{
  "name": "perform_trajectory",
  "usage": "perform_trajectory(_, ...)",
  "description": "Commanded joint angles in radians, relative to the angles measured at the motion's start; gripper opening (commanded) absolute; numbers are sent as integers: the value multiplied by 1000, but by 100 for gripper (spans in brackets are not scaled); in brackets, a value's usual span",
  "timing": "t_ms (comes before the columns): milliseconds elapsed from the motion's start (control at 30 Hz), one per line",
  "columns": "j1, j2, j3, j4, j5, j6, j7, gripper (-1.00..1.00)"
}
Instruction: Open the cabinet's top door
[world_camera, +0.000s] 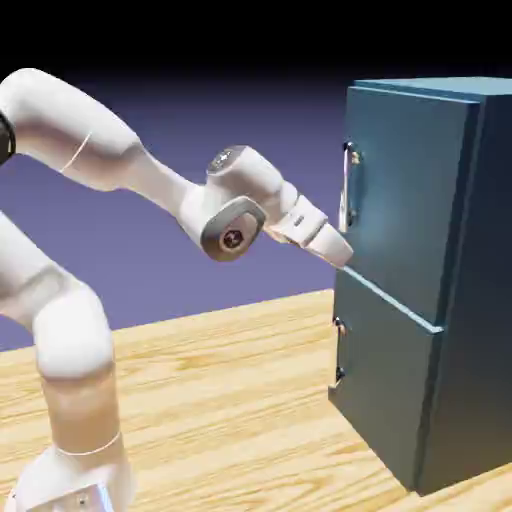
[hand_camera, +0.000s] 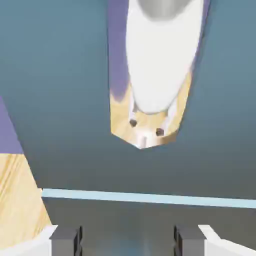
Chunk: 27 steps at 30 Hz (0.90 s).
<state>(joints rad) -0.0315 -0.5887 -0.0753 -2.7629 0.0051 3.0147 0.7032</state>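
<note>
While we are looking for the one relation that matters, we are starting from the cabinet (world_camera: 430, 270), the tall teal-blue box standing on the wooden table (world_camera: 220, 390) and filling the exterior view's right side. Everything else we are placing against it. Its top door (world_camera: 405, 190) is the taller front panel, sitting shut and flush above the seam, with the shorter lower door (world_camera: 385, 385) beneath.

We are seeing the white arm (world_camera: 90, 150) reaching in from the side away from the cabinet, its gripper (world_camera: 340, 250) pointing at the cabinet's front, close to the seam between the two doors. The vertical silver bar handle (world_camera: 348, 185) is running up and down along the top door's far edge, so its long axis is upright, and it is lying above the fingertips, not between them. In the hand view the same handle (hand_camera: 150, 75) is showing as a mirror-like strip above the fingers (hand_camera: 65, 240), with the pale seam line crossing just over them.

We are reading the fingers as standing wide apart and holding nothing. We judge that the hand needs to rise along the door to bracket the bar. Nothing is standing between gripper and handle; the lower handle (world_camera: 338, 350) is sitting well below.
</note>
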Motion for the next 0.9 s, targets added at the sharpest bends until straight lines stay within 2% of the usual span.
perform_trajectory(0, -26, -12, -13, 9, 29, -6, -6, 0)
perform_trajectory(867, -378, -237, 332, 109, 1162, -144, 542, 0)
